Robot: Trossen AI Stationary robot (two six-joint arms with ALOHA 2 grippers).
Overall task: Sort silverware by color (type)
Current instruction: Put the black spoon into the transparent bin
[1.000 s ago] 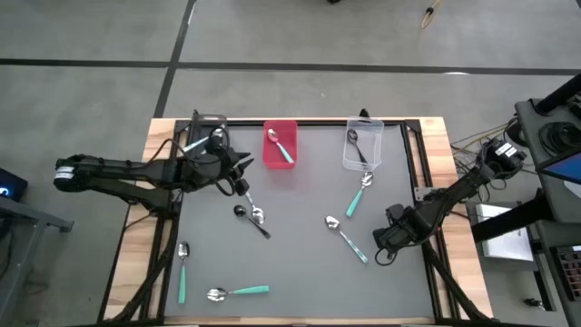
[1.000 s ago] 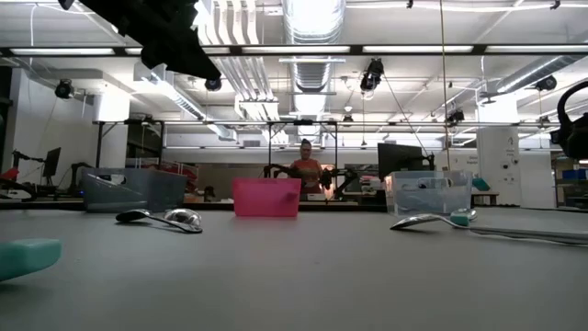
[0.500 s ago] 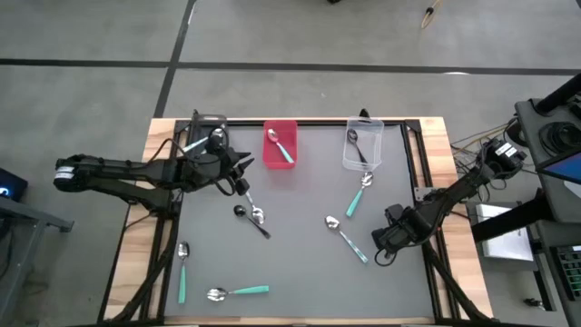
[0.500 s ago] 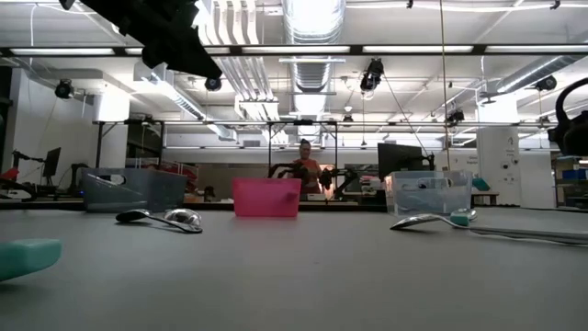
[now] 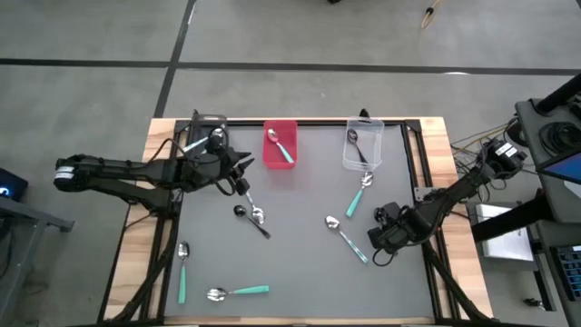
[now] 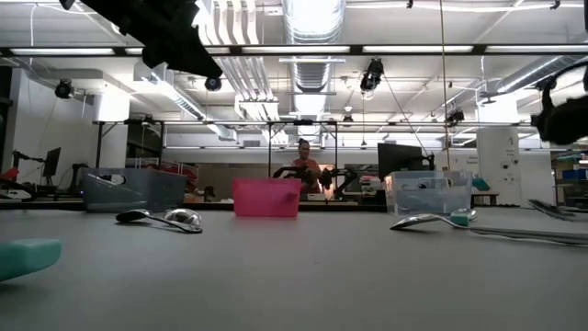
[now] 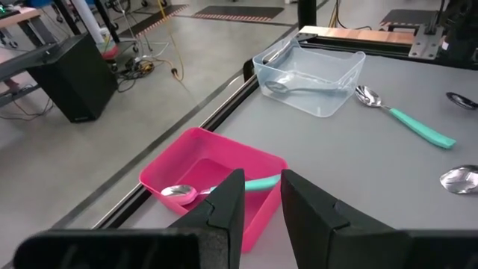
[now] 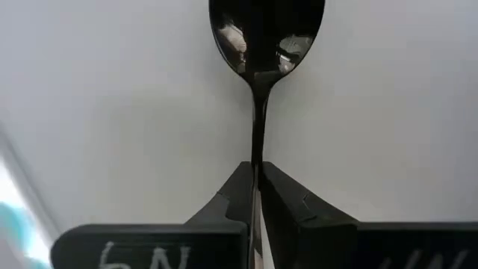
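My right gripper (image 5: 379,241) is over the table's right part, shut on a black spoon (image 8: 261,45). My left gripper (image 5: 243,166) hovers near the far left, its fingers (image 7: 224,202) a little apart and holding nothing; it faces the pink bin (image 7: 216,179). The pink bin (image 5: 280,145) holds a teal-handled spoon (image 7: 258,181). The clear bin (image 5: 363,145) holds a black spoon. Teal-handled spoons lie flat on the table (image 5: 359,195), (image 5: 347,236), (image 5: 182,268), (image 5: 238,292). A black spoon (image 5: 254,221) and a pale-handled spoon (image 5: 250,202) lie crossed near the left gripper. My right gripper pinches the black spoon by its thin handle (image 8: 256,146) between the two fingertips (image 8: 239,190). The handle runs straight out ahead along the fingers, and the bowl (image 8: 267,30) sticks out beyond them over the grey table. Whether the bowl rests on the table I cannot tell.
A third, greyish bin (image 5: 204,132) stands at the far left corner. Black rails frame the grey mat, with wooden edges (image 5: 436,136) outside. Open mat lies at the centre and near the front. A person (image 6: 303,165) stands far off in the room.
My right gripper has moved a little toward the table's left with the black spoon, which now shows as a thin dark line at the right edge of the low view. The left arm has kept still.
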